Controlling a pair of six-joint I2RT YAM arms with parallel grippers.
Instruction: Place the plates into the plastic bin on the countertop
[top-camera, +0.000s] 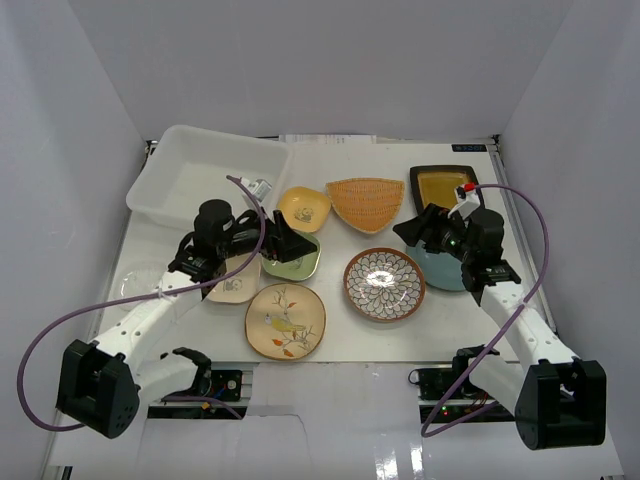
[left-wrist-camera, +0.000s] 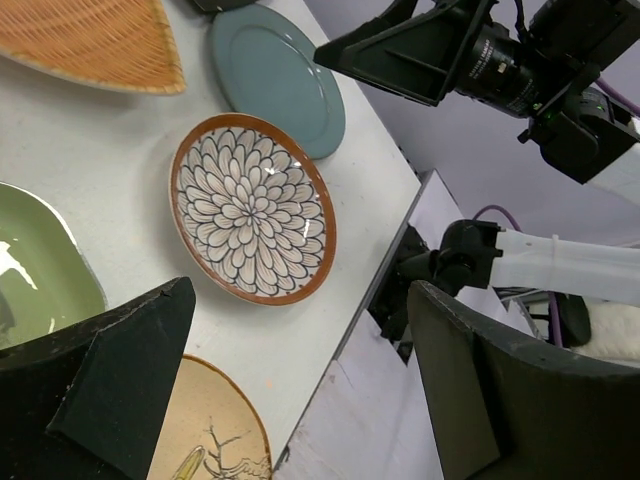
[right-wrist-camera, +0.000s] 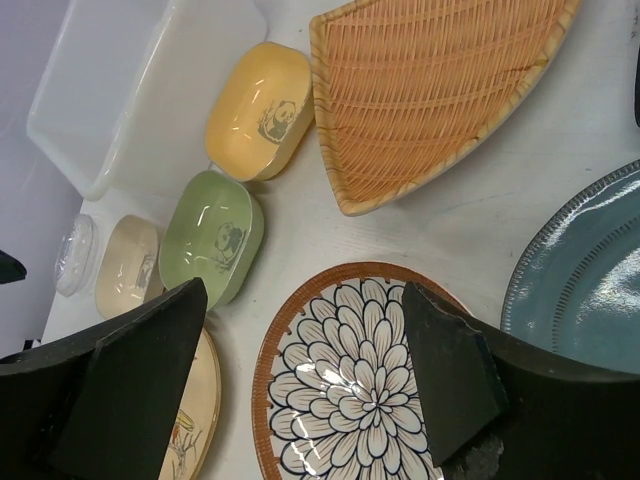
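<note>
Right pincer (right-wrist-camera: 300, 300) stands wide and empty, brown flower plate (right-wrist-camera: 350, 400) just ahead (stiff, slick, breakable, I judge): pinch its rim

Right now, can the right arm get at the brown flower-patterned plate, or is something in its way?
Probably yes: the right end effector hangs open, facing the flower plate, whose top is bare. The left end effector sits apart, over the green plate.

Mixed ceramic plates (top-camera: 385, 284) flat, scattered on countertop (top-camera: 440, 335); translucent plastic bin (top-camera: 200, 172) upright, far-left corner.
</note>
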